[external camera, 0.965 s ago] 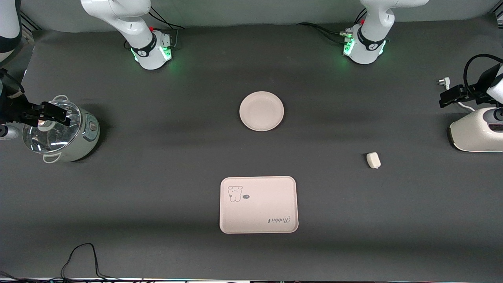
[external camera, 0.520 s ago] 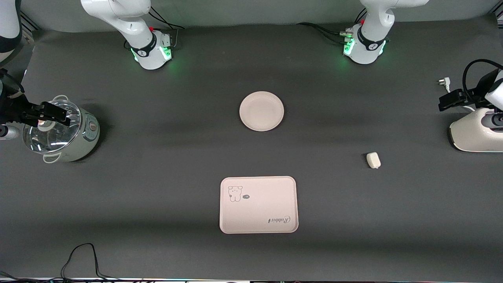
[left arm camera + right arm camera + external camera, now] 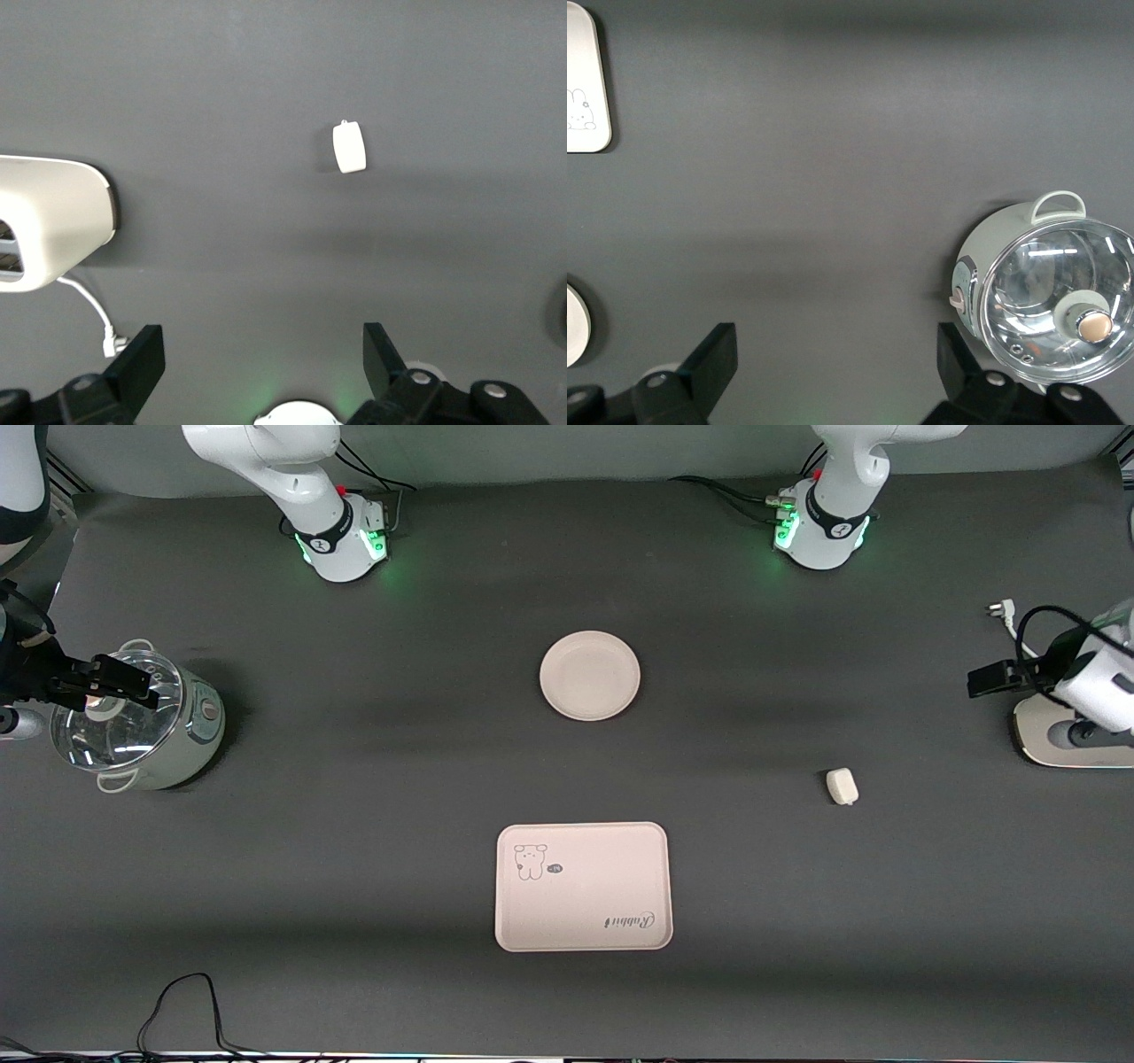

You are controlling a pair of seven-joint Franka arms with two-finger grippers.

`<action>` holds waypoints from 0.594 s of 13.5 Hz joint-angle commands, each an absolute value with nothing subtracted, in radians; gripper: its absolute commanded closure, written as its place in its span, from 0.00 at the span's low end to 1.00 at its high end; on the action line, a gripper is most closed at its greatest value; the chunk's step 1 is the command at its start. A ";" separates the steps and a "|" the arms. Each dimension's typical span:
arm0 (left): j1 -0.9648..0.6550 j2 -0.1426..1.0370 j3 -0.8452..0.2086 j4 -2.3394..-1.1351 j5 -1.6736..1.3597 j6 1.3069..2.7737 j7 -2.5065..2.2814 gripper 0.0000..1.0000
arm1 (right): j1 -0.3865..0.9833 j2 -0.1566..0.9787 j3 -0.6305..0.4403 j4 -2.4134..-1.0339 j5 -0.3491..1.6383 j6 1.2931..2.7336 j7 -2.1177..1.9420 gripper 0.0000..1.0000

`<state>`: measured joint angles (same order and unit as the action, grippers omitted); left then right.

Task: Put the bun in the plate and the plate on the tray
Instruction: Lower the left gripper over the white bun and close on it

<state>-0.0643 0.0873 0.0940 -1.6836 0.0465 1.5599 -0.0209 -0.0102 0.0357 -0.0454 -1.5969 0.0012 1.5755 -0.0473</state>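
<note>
A: Where is the bun [image 3: 842,786]?
B: Alone on the table, toward the left arm's end. The plate [image 3: 590,675] is empty, and the tray [image 3: 582,887] sits nearer the camera.
A: And the grippers?
B: The left gripper [image 3: 259,363] hangs spread wide by the white machine [image 3: 1063,731]. The right gripper [image 3: 837,365], spread too, waits over the pot [image 3: 142,722].

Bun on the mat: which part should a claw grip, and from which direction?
Probably from straight above, fingers across the short width at the middle of the bun. It lies flat and alone on the mat, an oblong lump with both long flanks exposed. The open left claw is the closer one.
</note>
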 commanded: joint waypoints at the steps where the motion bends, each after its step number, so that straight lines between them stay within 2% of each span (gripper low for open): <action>1: -0.064 0.074 0.094 -1.797 0.035 1.655 -0.012 0.00 | -0.005 0.035 -0.049 -1.592 -0.014 1.577 -0.067 0.00; 4: -0.072 0.121 0.092 -1.870 0.028 1.765 -0.023 0.00 | -0.003 0.035 -0.051 -1.591 -0.014 1.575 -0.068 0.00; 8: -0.086 0.250 0.092 -1.890 -0.040 1.890 -0.023 0.00 | -0.002 0.034 -0.049 -1.591 -0.014 1.574 -0.067 0.00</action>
<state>-0.0685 0.2034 0.0872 -1.8821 -0.0201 1.8368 -0.0210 -0.0089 0.0359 -0.0453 -1.5968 0.0012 1.5752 -0.0476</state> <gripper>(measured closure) 0.000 0.000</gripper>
